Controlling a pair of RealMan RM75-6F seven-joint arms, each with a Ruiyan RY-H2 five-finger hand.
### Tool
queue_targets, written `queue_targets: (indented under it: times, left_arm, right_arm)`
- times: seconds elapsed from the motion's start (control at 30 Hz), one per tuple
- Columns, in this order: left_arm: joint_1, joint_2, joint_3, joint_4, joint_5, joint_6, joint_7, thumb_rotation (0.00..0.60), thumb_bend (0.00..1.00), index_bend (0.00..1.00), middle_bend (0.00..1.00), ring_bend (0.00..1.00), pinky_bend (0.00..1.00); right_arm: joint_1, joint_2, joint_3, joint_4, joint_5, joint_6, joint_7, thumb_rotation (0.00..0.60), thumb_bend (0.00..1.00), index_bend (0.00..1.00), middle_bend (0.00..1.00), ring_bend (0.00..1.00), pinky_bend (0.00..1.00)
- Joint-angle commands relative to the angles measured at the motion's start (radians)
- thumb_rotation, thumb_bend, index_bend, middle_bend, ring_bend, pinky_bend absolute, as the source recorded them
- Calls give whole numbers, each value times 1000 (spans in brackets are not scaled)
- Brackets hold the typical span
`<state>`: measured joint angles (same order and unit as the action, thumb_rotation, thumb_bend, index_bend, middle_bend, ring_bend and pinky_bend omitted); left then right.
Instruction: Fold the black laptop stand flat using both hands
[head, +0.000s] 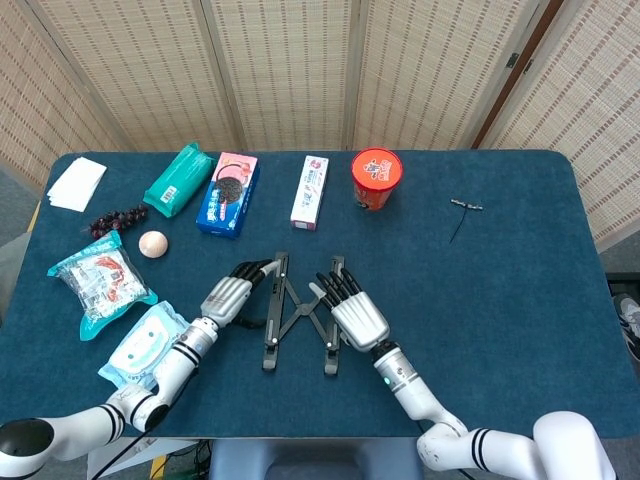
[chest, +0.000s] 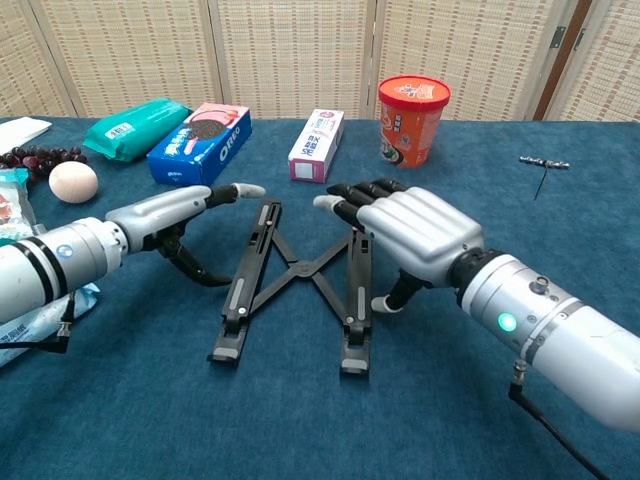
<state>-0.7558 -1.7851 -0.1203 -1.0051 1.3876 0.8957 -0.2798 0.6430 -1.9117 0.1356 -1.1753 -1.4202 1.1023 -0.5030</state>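
The black laptop stand (head: 298, 314) (chest: 296, 280) lies on the blue table, two long bars joined by a crossed link, partly drawn together. My left hand (head: 232, 294) (chest: 170, 214) lies flat-fingered against the outer side of the left bar, fingertips near its far end. My right hand (head: 352, 310) (chest: 410, 230) rests with straight fingers on and against the right bar, thumb down on the table beside it. Neither hand grips anything.
Behind the stand are a white toothpaste box (head: 310, 191), a blue Oreo box (head: 228, 193), a green packet (head: 178, 180) and a red cup (head: 376, 178). An egg (head: 153, 243), grapes (head: 115, 219), snack bag (head: 100, 280) and wipes pack (head: 145, 345) lie left. A small metal tool (head: 463, 210) sits far right.
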Motion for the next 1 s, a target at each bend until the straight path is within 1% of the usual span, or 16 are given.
queue_targets:
  times: [0.03, 0.37, 0.7, 0.83, 1.0]
  left_arm:
    - [0, -2, -3, -5, -2, 1, 0, 600, 174, 0, 48, 42, 26]
    - [0, -2, -8, -24, -12, -7, 12, 600, 175, 0, 42, 42, 26]
    - [0, 17, -8, -64, -10, -14, -3, 600, 175, 0, 39, 42, 26]
    - [2, 26, -9, -74, -6, -3, 10, 600, 175, 0, 37, 42, 26]
    - [16, 65, -16, -112, -7, 27, 32, 600, 175, 0, 37, 42, 25]
  right_arm:
    - [6, -8, 7, 7, -3, 4, 3, 600, 46, 0, 0, 0, 0]
    - [27, -34, 20, 32, -7, 5, 13, 600, 47, 0, 0, 0, 0]
    - [36, -45, 29, 48, -11, 18, 36, 600, 47, 0, 0, 0, 0]
    - [36, -31, 24, 40, -19, 22, 38, 600, 47, 0, 0, 0, 0]
    - [30, 37, 11, -14, -37, 25, 53, 600, 49, 0, 0, 0, 0]
